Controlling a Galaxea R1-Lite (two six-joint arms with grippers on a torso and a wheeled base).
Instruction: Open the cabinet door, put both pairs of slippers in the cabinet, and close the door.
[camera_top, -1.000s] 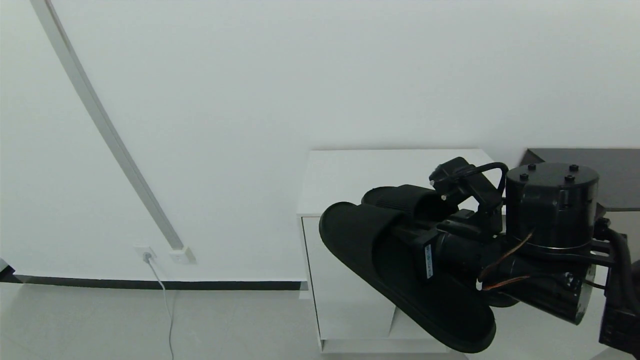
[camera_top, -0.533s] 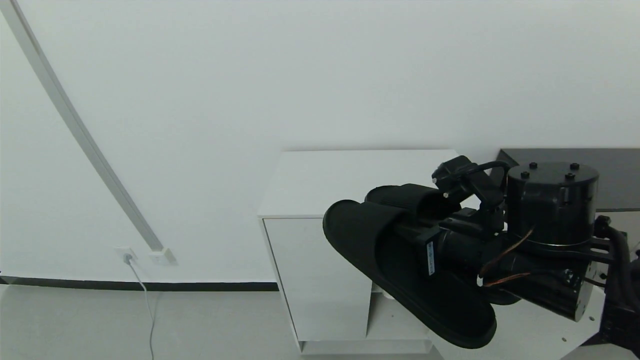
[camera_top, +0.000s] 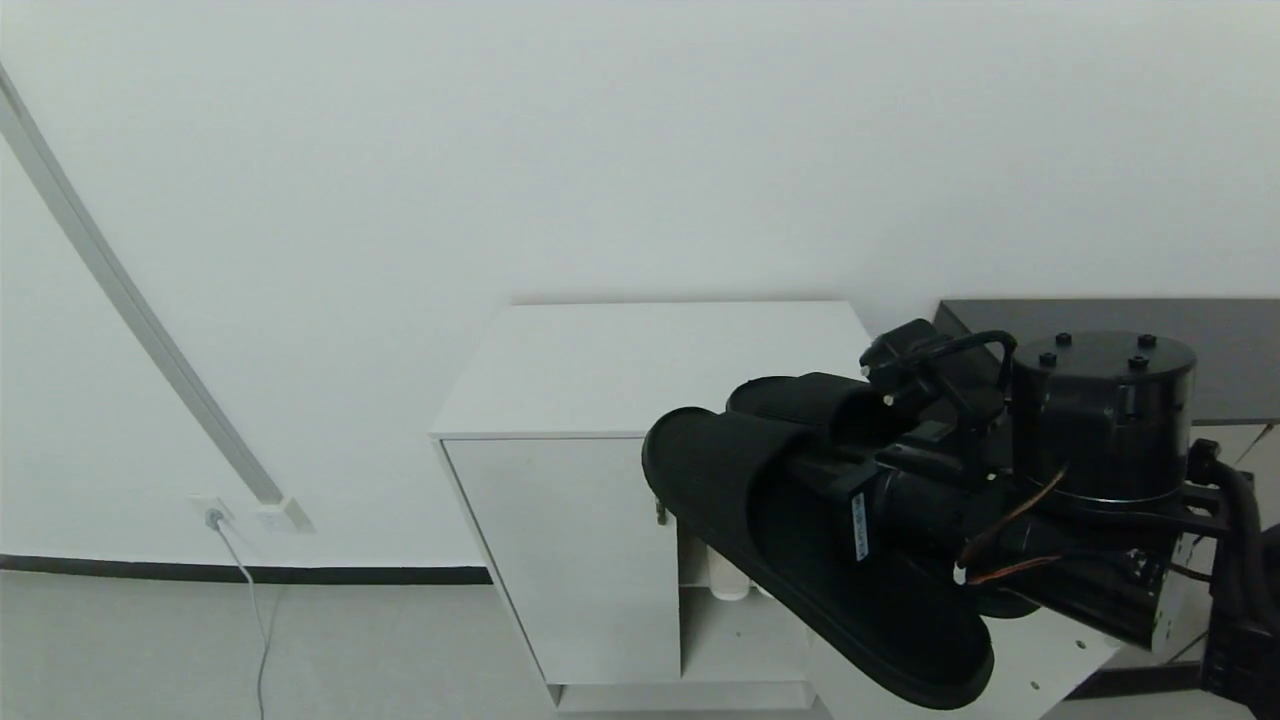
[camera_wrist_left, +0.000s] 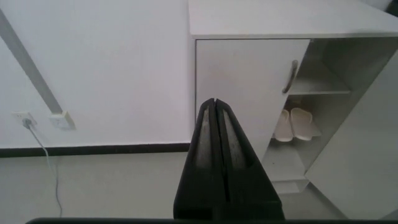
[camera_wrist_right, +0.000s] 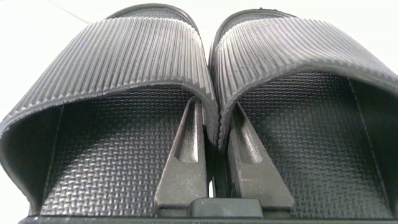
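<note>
My right gripper (camera_wrist_right: 214, 146) is shut on a pair of black slippers (camera_wrist_right: 137, 68), its fingers (camera_wrist_right: 186, 155) pinching the two inner edges together. In the head view the black slippers (camera_top: 760, 500) hang tilted in the air in front of the white cabinet (camera_top: 640, 365). The cabinet's left door (camera_top: 570, 550) is closed and its right door (camera_top: 1060, 650) stands swung open. A pair of white slippers (camera_wrist_left: 297, 123) lies on a shelf inside the cabinet (camera_wrist_left: 249, 93). My left gripper (camera_wrist_left: 215, 106) is shut with nothing in it, some way from the cabinet front.
A dark tabletop (camera_top: 1220, 330) adjoins the cabinet on the right. On the left wall a slanting conduit (camera_top: 130, 300) runs down to a socket with a cable (camera_top: 215, 517). Bare floor lies left of the cabinet.
The whole head picture has shifted, so the cabinet now sits further left and its open compartment shows. The right gripper still holds the black slippers the same way.
</note>
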